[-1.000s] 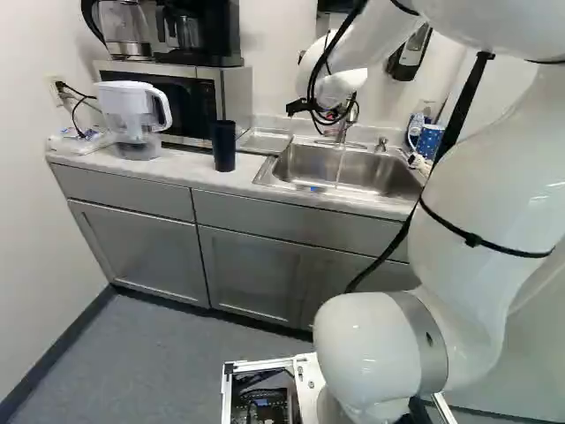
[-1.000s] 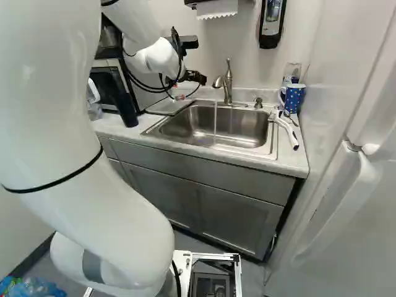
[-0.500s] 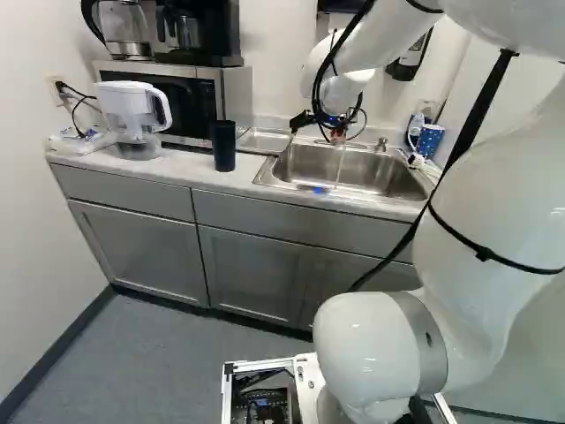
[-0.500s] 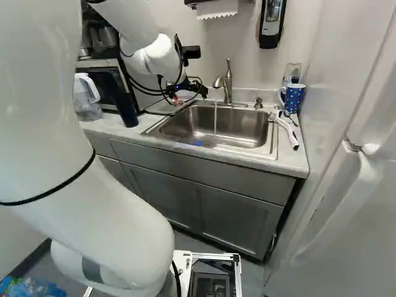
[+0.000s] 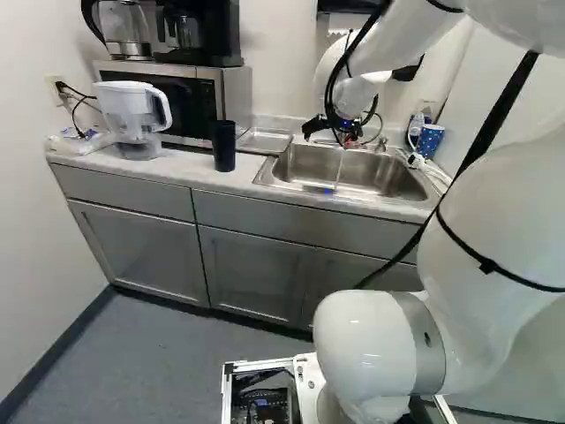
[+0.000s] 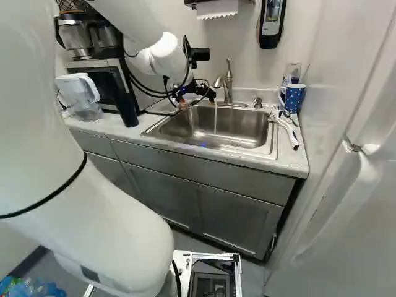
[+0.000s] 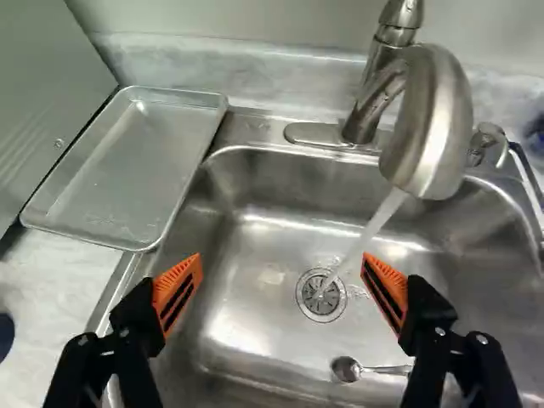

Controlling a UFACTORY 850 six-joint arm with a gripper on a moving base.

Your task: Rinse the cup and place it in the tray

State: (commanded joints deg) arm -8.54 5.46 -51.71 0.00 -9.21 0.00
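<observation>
Tool (image 6: 198, 99) spread wide; sink (image 7: 255, 327) ahead

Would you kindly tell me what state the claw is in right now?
The claw is open, its fingers wide apart above the sink, with nothing held between them.

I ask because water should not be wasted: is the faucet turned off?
No, the wrist view shows water running from the faucet toward the drain.

The glossy white arm (image 5: 494, 208) has bulbous joints (image 5: 362, 349), a grey band (image 5: 422, 353), black ties (image 5: 487, 265) and cables (image 5: 329, 95)
</observation>
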